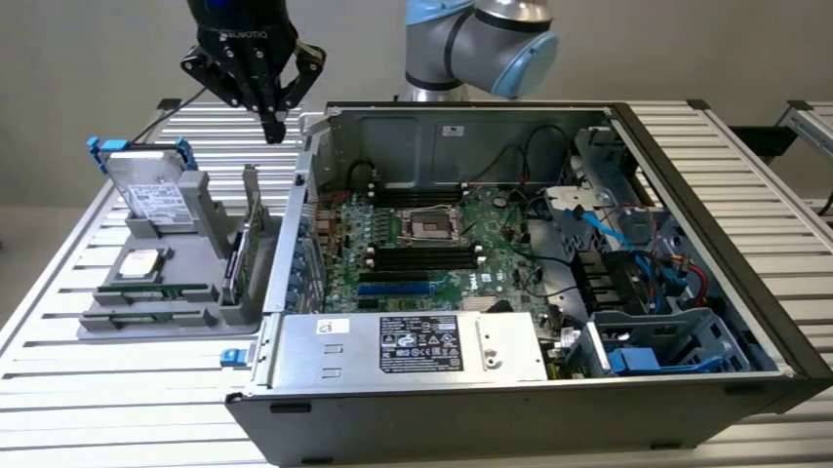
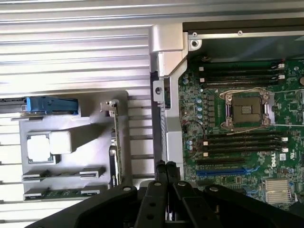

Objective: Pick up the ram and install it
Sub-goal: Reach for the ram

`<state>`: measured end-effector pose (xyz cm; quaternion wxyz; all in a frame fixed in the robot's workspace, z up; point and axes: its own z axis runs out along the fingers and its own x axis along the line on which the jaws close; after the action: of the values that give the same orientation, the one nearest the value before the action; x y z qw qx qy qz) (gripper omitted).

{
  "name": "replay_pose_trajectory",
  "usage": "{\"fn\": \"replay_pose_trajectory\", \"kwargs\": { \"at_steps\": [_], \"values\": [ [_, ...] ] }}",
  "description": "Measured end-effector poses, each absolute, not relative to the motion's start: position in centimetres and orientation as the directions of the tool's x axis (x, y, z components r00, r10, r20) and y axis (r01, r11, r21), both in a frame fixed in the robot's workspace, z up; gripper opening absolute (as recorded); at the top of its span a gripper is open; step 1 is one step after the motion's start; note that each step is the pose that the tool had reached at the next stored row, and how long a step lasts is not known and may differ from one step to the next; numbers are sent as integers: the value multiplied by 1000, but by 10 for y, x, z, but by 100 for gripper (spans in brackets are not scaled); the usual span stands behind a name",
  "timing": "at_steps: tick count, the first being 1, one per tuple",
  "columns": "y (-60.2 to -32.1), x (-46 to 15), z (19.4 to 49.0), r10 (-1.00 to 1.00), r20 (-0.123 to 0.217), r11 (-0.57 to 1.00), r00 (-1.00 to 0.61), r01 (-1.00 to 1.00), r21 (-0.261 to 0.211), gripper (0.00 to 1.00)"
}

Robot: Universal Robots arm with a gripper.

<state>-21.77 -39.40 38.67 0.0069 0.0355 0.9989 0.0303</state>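
step in hand: approach for pick-up; grasp not yet made. hand (image 1: 273, 127) hangs high over the worktop (image 1: 78, 390), near the case (image 1: 404, 136) corner, fingers pressed fully together, holding nothing. ram (image 1: 154, 291) lies untouched in the grey tray (image 1: 195, 210), at 7 o'clock from the hand in the exterior view. judgement: a pick calls for parted fingers, a descent, and alignment across the stick's thin faces.
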Motion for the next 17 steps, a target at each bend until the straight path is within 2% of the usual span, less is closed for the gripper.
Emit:
{"fn": "replay_pose_trajectory", "kwargs": {
  "at_steps": [17],
  "values": [
    [-394,-295,385,72,-4,992,-997,71,102,10]
  ]
}}
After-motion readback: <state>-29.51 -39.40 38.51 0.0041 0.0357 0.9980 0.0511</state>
